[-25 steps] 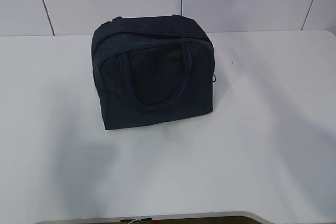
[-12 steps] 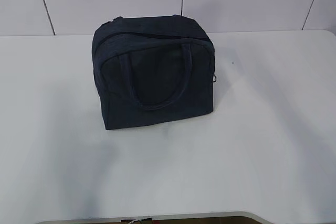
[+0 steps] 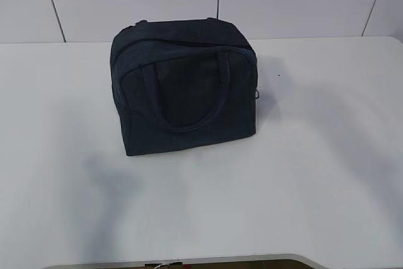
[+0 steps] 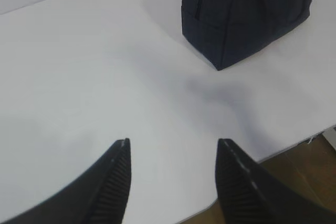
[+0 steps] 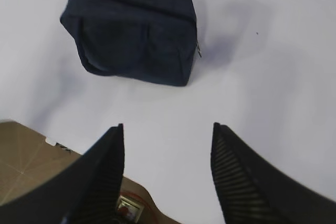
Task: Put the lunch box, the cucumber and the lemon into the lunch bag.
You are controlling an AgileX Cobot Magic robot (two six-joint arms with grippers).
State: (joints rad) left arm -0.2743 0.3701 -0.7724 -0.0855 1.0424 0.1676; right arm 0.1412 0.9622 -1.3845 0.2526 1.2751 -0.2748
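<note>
One lunch bag [image 3: 184,89] sat alone mid-table, upright, its zipper apparently shut and the handle lying flat against its front. No lunch box, no cucumber, no lemon showed in any view — either packed already or out of frame; that couldn't be told. The left gripper [image 4: 173,153] hung above bare table [image 3: 315,174], jaws apart and empty, and so did the right gripper [image 5: 167,136]. Judging by that, the job was either done or unstarted — any next move would first need the bag opened.
</note>
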